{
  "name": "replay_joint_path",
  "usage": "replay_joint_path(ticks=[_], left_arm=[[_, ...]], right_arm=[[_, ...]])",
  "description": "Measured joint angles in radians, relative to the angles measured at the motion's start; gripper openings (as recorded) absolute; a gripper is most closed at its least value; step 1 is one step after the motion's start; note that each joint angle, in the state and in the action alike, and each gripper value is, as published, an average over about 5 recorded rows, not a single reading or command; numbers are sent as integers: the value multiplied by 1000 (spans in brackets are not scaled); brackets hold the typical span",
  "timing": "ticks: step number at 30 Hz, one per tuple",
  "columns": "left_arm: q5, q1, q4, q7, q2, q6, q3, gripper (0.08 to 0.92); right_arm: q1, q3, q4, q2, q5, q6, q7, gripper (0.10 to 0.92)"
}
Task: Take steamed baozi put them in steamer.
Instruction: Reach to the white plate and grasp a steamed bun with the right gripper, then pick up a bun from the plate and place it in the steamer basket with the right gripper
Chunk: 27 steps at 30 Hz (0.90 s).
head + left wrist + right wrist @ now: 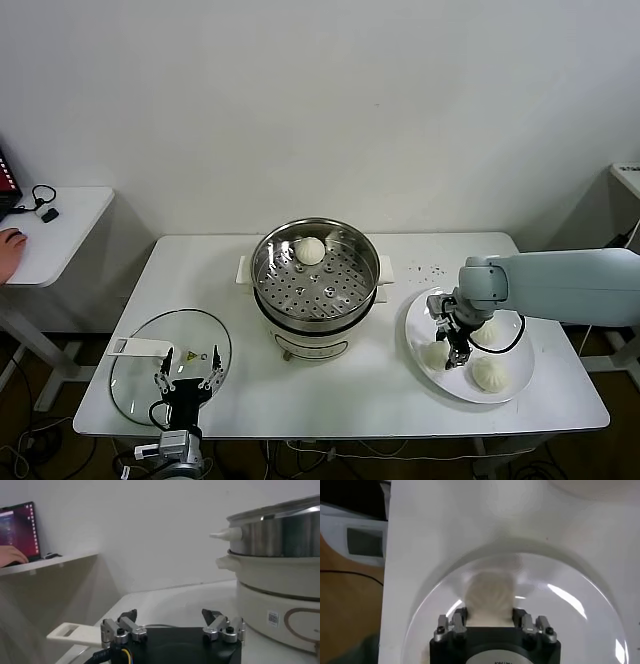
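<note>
Head view: one baozi [310,251] in steamer [315,275], three on plate [510,392]; right gripper [447,343] closing on one, left gripper [187,377] wide.

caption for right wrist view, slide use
Right gripper closes around a baozi on the white plate.

The right claw [452,340] covers part of a bun [437,352] on the plate [510,385]; in its wrist view, that bun [489,596] is blurred, its underside hidden.
</note>
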Motion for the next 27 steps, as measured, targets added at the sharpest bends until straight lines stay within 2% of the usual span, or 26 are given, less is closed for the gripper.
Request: replay_joint_path(ticks=[11,27], left_arm=[[0,3,-9,0,0,1,7,823],[4,7,-36,7,0,16,29,823]], right_arm=[[130,-58,42,31,41,29,-36,535],[514,-166,131,99,202,64,-123,551]])
